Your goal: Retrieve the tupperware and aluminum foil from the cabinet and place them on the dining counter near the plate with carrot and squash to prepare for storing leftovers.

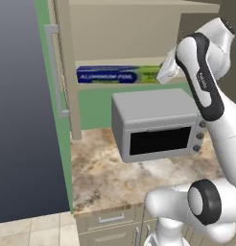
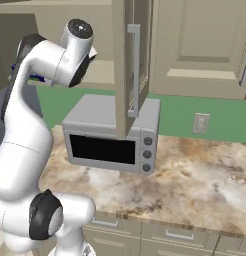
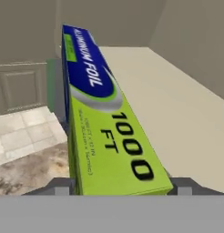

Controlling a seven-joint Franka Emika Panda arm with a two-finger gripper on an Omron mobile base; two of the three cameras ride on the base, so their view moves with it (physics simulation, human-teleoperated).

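Note:
A long aluminum foil box [image 1: 117, 75], blue and lime green, lies along the front of the open cabinet's lower shelf [image 3: 177, 104]. In the hand view the aluminum foil box [image 3: 104, 123] runs away from me, printed "1000 FT". My gripper [image 3: 123, 186] straddles its near end, with one grey fingertip [image 3: 63, 184] pressed against each long side. From the left base view the gripper [image 1: 164, 77] sits at the box's right end, level with the shelf. The box still rests on the shelf.
A grey toaster oven [image 1: 156, 125] stands on the marble counter [image 1: 100, 178] right under the shelf. The open cabinet door [image 2: 132, 70] hangs to the right of the arm. A tall dark panel [image 1: 19, 110] bounds the counter's left side.

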